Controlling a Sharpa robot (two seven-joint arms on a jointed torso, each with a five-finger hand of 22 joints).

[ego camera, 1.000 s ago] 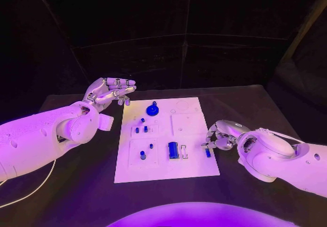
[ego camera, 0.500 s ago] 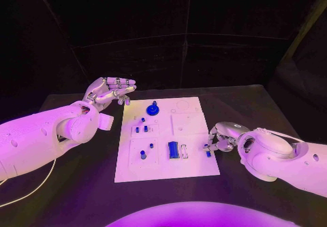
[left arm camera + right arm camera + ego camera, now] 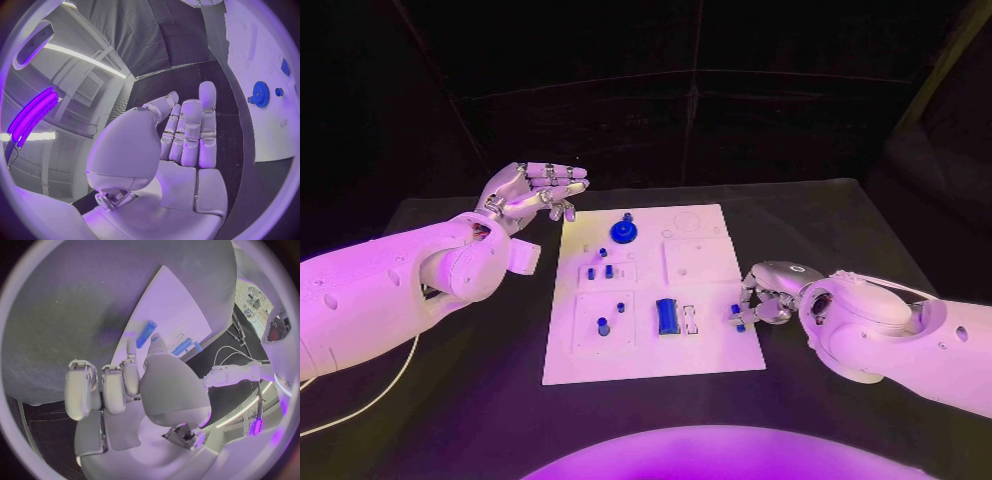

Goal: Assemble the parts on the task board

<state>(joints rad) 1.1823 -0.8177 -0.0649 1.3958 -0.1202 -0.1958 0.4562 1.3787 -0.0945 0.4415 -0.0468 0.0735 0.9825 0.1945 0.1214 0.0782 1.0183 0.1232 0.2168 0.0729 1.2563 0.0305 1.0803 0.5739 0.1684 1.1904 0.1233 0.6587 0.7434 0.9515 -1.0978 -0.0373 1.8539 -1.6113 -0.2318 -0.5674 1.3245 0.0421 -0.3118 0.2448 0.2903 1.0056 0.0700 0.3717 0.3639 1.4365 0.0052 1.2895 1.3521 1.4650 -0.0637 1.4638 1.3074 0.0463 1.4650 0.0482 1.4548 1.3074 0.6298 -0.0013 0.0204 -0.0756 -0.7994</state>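
Head view, tabletop: the black, matte tabletop (image 3: 459,400) carries everything; its dull, dark surface sets off the pale board.
Task board: the flat white rectangular task board (image 3: 651,355) lies in the middle of the tabletop, long side running near to far, with shallow outlined recesses that look meant to seat the parts.
Left robot hand: the silver, many-fingered left robot hand (image 3: 531,193) hangs above the tabletop just beyond the board's far left corner, palm facing sideways, fingers curled loosely and holding nothing; it looks parked clear of the work.
Right robot hand: the silver right robot hand (image 3: 764,296) is at the board's right edge, near half, fingers bunched downward over a small blue piece (image 3: 738,322); whether it pinches the piece or only touches it I cannot tell.
Blue gear: a round, toothed blue plastic gear (image 3: 623,233) stands near the far edge, apparently already seated.
Blue block: an oblong blue block (image 3: 666,317) lies flat in a recess in the near half, left of the right robot hand.
Small pegs: several short blue pegs (image 3: 602,326) are scattered over the left half of the board, smooth and rounded.
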